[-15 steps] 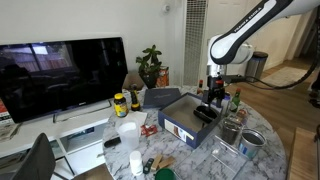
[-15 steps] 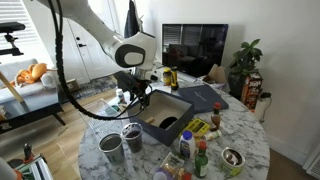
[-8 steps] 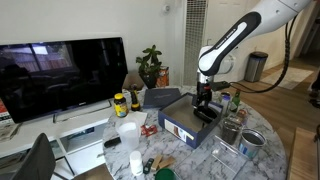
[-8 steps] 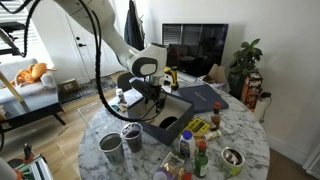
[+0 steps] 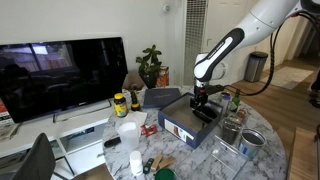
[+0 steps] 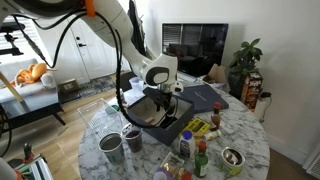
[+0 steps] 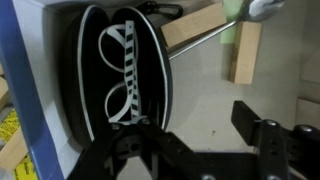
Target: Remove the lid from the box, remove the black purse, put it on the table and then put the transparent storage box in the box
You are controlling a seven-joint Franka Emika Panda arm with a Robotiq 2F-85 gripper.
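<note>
The box [image 5: 180, 127] [image 6: 152, 128] stands open on the marble table, navy outside and pale grey inside [image 7: 205, 95]. Its lid [image 5: 160, 97] [image 6: 205, 97] lies flat beside it. The black purse, with a white rim and pattern, rests on the box floor on one side. My gripper [image 5: 201, 106] [image 6: 160, 103] [image 7: 195, 122] reaches down into the box, jaws apart over bare grey floor. One finger [image 7: 140, 145] sits at the purse's edge. A clear container that may be the transparent storage box [image 5: 226, 150] sits near the table's edge.
Two metal cups [image 6: 120, 140] stand close to the box, with bottles and jars [image 6: 195, 150] around them. A white cup [image 5: 128, 133] and a yellow jar [image 5: 120, 104] stand near the TV [image 5: 60, 75]. Wooden pieces [image 7: 245, 50] lie inside the box.
The arm has swung over the box and lowered the gripper into it. The box, lid and clutter have stayed put.
</note>
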